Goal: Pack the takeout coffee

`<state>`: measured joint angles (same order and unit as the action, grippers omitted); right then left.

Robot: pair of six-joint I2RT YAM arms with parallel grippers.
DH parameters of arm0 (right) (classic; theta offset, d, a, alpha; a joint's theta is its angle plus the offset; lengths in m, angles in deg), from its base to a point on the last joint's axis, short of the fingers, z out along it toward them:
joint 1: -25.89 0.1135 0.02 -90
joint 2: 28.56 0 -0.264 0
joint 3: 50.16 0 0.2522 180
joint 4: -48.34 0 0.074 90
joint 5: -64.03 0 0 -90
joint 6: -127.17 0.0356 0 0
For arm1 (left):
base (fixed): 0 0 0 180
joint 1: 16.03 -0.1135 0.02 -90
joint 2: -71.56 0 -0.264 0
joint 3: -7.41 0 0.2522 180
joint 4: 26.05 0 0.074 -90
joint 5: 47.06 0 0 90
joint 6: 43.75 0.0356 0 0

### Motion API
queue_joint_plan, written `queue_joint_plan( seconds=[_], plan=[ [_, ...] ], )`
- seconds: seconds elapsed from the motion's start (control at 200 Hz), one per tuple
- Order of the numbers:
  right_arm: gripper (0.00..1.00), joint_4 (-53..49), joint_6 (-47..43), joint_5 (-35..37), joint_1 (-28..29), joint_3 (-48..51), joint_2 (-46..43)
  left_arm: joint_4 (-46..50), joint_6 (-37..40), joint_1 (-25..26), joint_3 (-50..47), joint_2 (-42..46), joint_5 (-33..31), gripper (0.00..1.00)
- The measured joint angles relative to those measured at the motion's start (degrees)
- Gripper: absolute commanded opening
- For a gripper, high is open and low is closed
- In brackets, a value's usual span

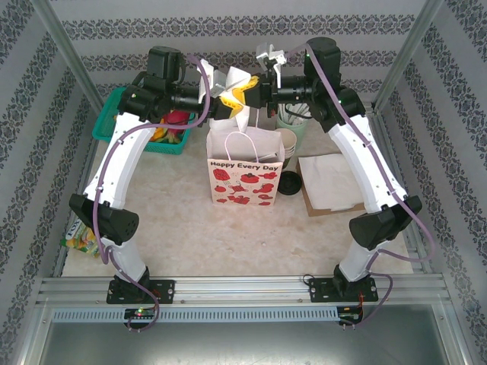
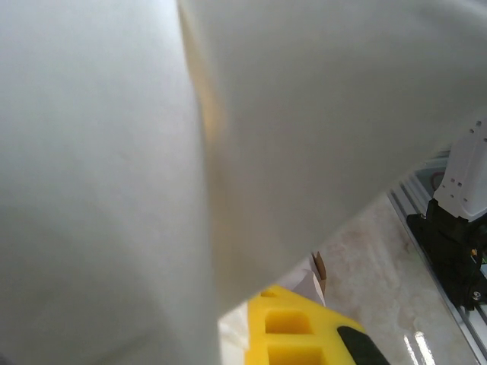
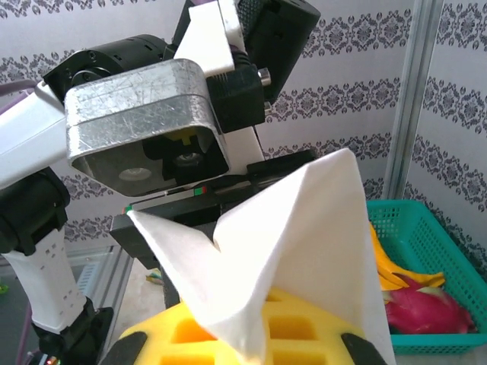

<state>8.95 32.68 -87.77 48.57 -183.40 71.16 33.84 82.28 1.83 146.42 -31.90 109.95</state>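
Observation:
A black lid lies on the table just right of the white paper bag (image 1: pixel 245 173) printed with red fruit. Both grippers meet high above the bag's open top. A white napkin (image 1: pixel 228 80) sticks up between them. My right gripper (image 3: pixel 243 346) is shut on the napkin (image 3: pixel 289 251), which fans up out of its yellow fingers. My left gripper (image 1: pixel 222 96) is shut on the same napkin (image 2: pixel 114 152) from the other side; one yellow finger (image 2: pixel 297 327) shows under the paper.
A stack of cream cups (image 1: pixel 288 141) and a pale green stick holder (image 1: pixel 293 118) stand behind the lid. Napkins on brown card (image 1: pixel 331 181) lie to the right. A green basket (image 1: pixel 114 122) of fruit sits back left, and a snack packet (image 1: pixel 80 239) lies at the left edge.

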Motion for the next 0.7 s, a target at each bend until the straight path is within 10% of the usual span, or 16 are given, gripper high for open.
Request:
queue_joint_plan(
  seconds=[0.41,0.699],
  plan=[
    [0.0,-0.28,-1.92,8.79,0.0,1.77,-0.35,-7.23,-9.7,-0.42,-19.26,10.43,-14.36,0.87],
    [0.0,-0.35,-2.86,13.62,1.6,9.38,-1.31,-18.93,-33.11,-0.74,-37.77,25.05,-39.52,1.0]
  ],
)
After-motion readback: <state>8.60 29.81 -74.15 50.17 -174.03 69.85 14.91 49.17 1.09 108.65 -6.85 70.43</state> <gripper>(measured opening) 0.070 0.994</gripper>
